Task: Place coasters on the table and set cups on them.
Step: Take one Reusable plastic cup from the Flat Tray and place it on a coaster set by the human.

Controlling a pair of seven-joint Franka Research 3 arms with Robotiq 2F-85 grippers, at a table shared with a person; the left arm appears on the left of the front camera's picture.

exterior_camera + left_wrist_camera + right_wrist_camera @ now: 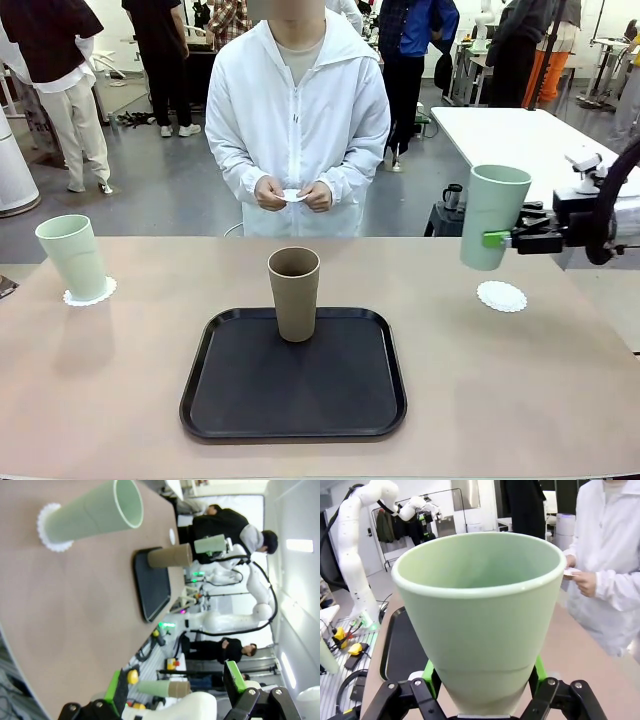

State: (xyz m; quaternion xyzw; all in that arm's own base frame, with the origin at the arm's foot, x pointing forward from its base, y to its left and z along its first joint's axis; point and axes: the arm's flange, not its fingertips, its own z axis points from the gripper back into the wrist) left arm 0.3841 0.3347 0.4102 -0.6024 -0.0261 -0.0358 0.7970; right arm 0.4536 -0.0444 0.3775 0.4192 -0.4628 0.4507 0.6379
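Note:
My right gripper (497, 239) is shut on a mint green cup (493, 216), holding it upright in the air. It hangs just above and left of a bare white coaster (501, 296) on the table (110, 390). In the right wrist view that cup (480, 615) sits between my right gripper's (484, 677) green pads. A second mint cup (72, 257) stands on a coaster (92, 294) at the far left. The brown cup (294, 293) stands on the black tray (230, 400). The person holds another coaster (292, 195) in both hands. My left gripper (175, 685) is open with nothing between its fingers.
The black tray (152, 587) lies mid-table near my side. A person in white stands at the far edge. A white table (520, 135) and a small dark mug (453, 195) are behind on the right. Bare tabletop lies between the tray and both coasters.

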